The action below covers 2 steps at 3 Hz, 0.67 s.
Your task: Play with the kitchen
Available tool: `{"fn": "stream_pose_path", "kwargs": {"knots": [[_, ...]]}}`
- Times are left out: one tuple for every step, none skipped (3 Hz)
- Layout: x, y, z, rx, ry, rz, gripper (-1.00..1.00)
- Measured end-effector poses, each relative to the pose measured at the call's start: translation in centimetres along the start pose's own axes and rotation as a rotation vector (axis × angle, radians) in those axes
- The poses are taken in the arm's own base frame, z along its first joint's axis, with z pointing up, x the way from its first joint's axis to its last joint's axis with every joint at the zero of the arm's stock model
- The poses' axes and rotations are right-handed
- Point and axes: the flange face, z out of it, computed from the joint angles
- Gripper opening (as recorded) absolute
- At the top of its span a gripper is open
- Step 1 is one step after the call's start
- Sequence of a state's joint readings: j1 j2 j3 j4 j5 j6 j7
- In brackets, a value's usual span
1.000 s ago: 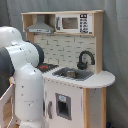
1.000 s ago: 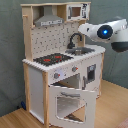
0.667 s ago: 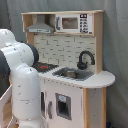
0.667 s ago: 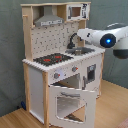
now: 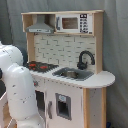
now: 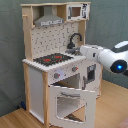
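In the second exterior view, the kitchen (image 6: pixel 57 75) stood on a wooden floor (image 6: pixel 15 119) against a dark backdrop. Its oven door (image 6: pixel 70 102) hung open and swung outward, leaving the oven's inside exposed (presumably ready for play). Further right, past the hob (image 6: pixel 51 59), the arm (image 6: pixel 107 57) reached in toward the sink and faucet (image 6: pixel 75 40), probably its target. Whether the jaws were open or closed could not be told.

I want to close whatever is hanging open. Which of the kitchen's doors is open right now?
The windowed oven door below the hob, hinged at the side and swung outward. The fridge-style door under the sink sits flush and shut.
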<state>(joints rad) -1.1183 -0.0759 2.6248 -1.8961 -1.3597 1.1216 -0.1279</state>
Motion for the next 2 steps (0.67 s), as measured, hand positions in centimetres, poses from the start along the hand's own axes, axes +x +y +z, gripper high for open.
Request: {"fn": "stream_pose_path", "kwargs": {"knots": [[1.8,-3.9,-3.1,-0.041,0.071,-0.057,1.00],[3.8,-5.6,-3.8,-0.031,0.122,-0.064,1.00]]}}
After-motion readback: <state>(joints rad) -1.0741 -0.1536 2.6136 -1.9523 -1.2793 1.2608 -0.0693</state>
